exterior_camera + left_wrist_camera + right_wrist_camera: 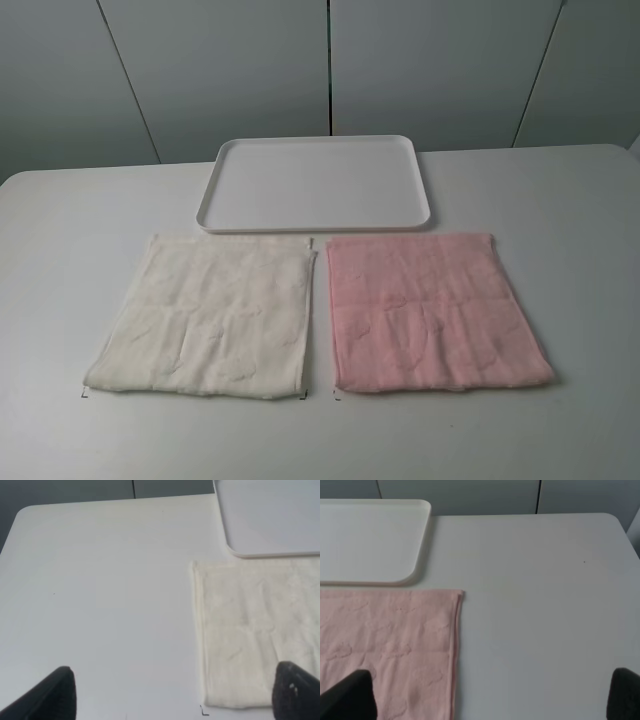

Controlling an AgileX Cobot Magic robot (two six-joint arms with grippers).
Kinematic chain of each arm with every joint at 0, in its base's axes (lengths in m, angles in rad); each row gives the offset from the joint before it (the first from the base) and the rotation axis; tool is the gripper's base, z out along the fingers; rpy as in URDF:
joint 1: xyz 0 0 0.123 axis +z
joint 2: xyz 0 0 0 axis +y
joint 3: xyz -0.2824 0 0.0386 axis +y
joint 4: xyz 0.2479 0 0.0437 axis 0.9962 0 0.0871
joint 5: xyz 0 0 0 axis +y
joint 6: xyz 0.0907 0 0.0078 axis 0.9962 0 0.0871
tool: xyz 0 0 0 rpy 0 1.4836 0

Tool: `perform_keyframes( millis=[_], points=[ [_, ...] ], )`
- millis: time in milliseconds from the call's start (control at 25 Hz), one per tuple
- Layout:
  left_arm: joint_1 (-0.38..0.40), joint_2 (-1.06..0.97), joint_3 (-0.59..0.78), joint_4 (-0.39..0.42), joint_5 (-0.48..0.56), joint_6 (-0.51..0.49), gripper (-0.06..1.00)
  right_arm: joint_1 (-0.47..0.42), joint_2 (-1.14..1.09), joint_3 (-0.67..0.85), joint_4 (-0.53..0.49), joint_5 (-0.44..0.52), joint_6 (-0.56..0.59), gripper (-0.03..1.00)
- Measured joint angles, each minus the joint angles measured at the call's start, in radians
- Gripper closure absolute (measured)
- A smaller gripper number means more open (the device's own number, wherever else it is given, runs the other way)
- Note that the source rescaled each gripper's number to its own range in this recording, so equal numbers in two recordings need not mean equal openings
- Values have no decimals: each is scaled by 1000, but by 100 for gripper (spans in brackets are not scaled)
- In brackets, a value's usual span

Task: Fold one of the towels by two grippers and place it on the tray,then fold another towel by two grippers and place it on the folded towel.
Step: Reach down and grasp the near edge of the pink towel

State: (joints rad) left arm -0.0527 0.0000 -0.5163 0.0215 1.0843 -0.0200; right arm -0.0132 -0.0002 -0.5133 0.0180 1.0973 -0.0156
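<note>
White tabletop (60, 300) spreads before grey wall panels (230, 70). On our left, the left gripper (175, 697) hangs open, fingers wide apart and gripping nothing, on the near side, short of the cream-white towel (205, 320), which lies flat and unfolded. Behind both towels, near the middle, we see the white tray (315, 180), just beyond their far edges. Beside the cream one, a narrow gap apart, the pink towel (435, 315) lies flat. Short of it, on the near side, the right gripper (487, 697) hangs likewise open.
</note>
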Motion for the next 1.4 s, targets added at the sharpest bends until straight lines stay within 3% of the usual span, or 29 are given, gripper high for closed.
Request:
perform_keyframes(
  millis=[1400],
  points=[
    [0, 0, 0, 0, 0, 0, -6, 0, 0, 0, 0, 0, 0, -3]
  ],
)
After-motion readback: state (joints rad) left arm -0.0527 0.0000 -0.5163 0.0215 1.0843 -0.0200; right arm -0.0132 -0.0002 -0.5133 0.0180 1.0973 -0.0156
